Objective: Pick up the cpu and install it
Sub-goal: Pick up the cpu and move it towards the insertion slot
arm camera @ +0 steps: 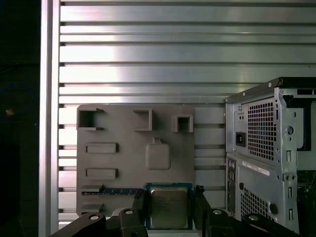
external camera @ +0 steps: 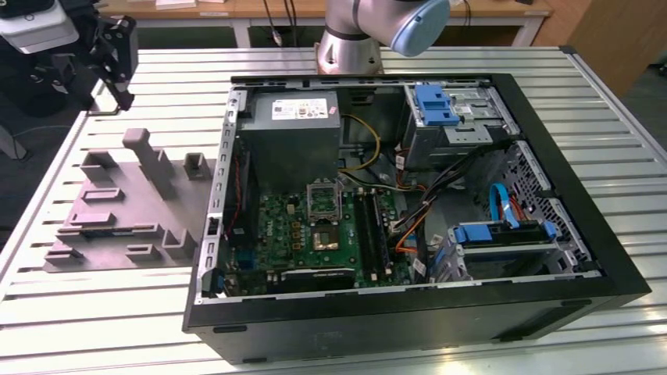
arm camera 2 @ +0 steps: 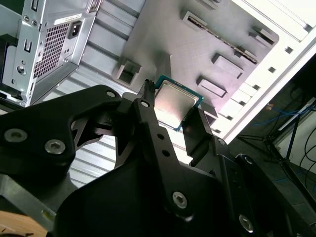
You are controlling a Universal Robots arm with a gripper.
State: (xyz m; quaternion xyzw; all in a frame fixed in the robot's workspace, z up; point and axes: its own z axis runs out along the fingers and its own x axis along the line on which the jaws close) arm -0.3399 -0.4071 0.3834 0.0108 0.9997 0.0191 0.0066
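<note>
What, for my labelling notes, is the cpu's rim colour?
Teal-green on the cpu, clearest in the second wrist view.

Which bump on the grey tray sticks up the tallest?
The tall narrow post in the exterior view, standing between a hollow block and a small block on the grey tray. Every other bump is far shorter.

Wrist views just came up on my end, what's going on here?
The arm's claw is shut on the cpu, gripping it by two opposite edges in both wrist views. It hangs well above the grey tray, clear of it, with the open case off to one side. In the exterior view the claw is at the exterior view's left, beyond the tray and not over the green board. So the cpu is picked up but not yet installed.
</note>
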